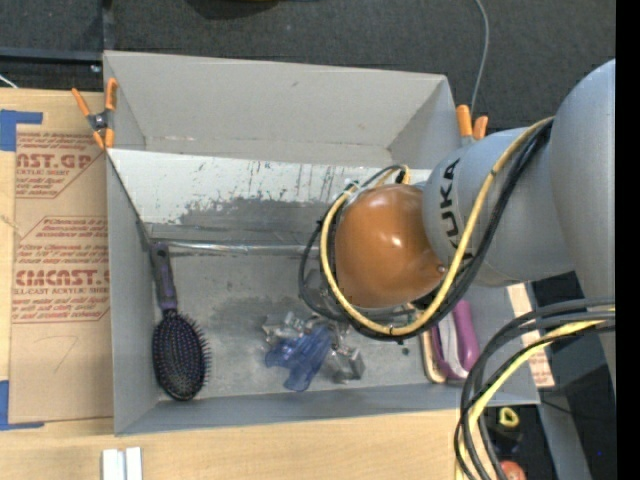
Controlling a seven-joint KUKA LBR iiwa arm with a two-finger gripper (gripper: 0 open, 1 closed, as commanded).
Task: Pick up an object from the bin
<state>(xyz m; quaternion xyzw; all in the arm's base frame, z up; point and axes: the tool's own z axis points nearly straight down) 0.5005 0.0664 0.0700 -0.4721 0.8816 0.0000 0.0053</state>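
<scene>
Looking below the orange wrist cover (385, 248), you see the gripper (318, 330) over a translucent blue plastic piece (303, 356), jaws' state impossible to tell.

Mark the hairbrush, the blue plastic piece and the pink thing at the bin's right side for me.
hairbrush (179, 356): camera view, on its dark bristle head.
blue plastic piece (305, 353): camera view, on its middle.
pink thing (466, 336): camera view, on its visible pink length.
</scene>
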